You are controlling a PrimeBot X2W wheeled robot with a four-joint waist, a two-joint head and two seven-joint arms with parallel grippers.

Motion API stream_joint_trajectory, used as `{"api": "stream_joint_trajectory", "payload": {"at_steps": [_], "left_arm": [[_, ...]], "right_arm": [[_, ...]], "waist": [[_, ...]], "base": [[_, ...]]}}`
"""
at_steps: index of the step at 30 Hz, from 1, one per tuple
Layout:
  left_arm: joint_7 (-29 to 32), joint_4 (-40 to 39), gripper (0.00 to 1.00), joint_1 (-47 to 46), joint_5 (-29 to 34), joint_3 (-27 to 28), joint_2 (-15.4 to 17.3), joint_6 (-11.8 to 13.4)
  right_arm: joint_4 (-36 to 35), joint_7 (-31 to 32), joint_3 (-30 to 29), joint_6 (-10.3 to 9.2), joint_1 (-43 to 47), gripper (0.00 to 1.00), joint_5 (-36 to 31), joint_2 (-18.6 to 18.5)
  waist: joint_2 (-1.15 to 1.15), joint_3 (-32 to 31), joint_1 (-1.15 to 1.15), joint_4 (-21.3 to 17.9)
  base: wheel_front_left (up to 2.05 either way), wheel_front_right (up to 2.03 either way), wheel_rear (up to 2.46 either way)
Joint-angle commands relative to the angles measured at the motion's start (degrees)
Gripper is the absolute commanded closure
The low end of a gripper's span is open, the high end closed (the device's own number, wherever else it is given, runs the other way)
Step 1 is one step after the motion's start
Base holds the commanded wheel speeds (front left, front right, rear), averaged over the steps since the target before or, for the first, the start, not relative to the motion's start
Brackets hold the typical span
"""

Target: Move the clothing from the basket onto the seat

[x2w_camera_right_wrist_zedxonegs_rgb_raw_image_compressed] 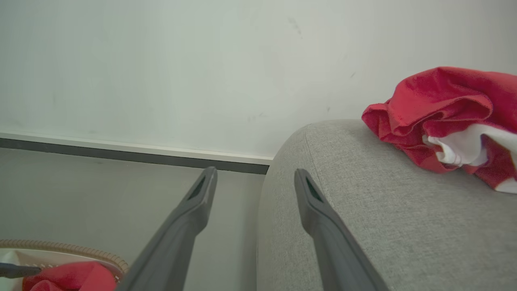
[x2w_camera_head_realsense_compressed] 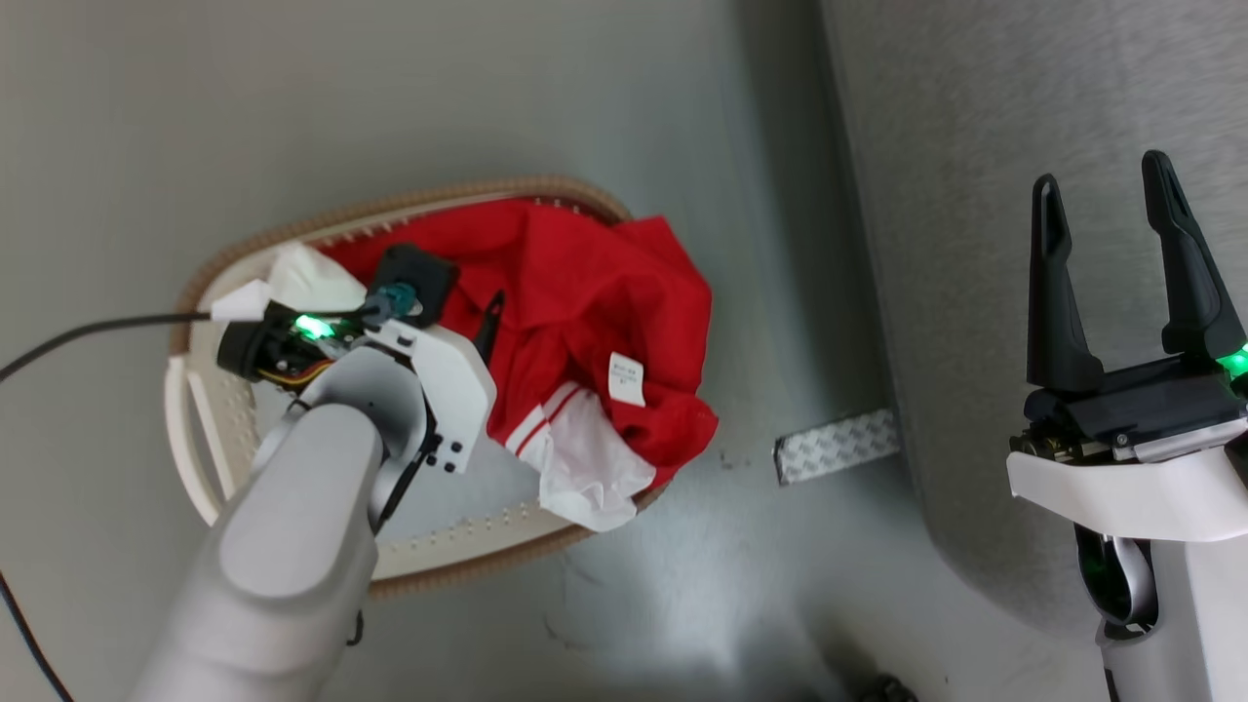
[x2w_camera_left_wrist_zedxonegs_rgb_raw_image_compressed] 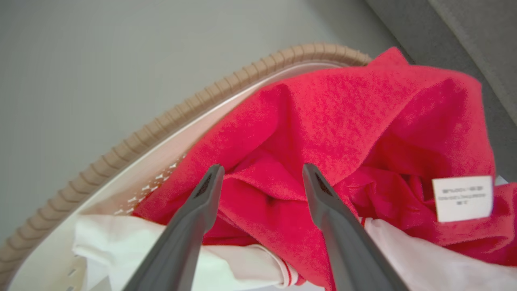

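step: grasp | left gripper (x2w_camera_left_wrist_zedxonegs_rgb_raw_image_compressed: 262, 173) wide, clothing (x2w_camera_left_wrist_zedxonegs_rgb_raw_image_compressed: 323, 121) just ahead in basket (x2w_camera_left_wrist_zedxonegs_rgb_raw_image_compressed: 161, 125) | right gripper (x2w_camera_head_realsense_compressed: 1102, 195) wide, empty | next: lower, pinch fold

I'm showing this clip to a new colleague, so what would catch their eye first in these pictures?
The bright red clothing heaped in the basket on the floor stands out first, with the left end effector open over its folds. Next comes another red and white garment already lying on the grey seat, with the right end effector open and empty near its edge.
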Motion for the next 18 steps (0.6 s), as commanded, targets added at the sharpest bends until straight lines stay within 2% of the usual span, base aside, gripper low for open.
{"api": "stream_joint_trajectory", "payload": {"at_steps": [1,10,18], "left_arm": [[0.59,1.22,0.00,-1.05,0.05,-0.02,0.03,-0.20],[1.54,7.40,0.00,-6.12,0.18,-0.02,0.69,0.61],[-0.07,11.28,0.00,-8.67,0.45,-1.43,-0.53,0.48]], "right_arm": [[-0.42,0.05,0.21,-0.12,-0.94,0.00,-0.12,-0.01],[-1.44,0.04,0.70,-0.12,-1.96,0.00,0.37,-0.01],[-1.96,0.06,0.95,-0.12,-1.50,0.00,-0.03,0.00]], "waist": [[0.00,4.48,-0.03,0.54],[0.00,9.15,-0.03,0.46],[0.00,12.18,-0.03,0.26]], "base": [[0.00,0.00,0.00],[0.00,0.00,0.00],[0.00,0.00,0.00]]}}
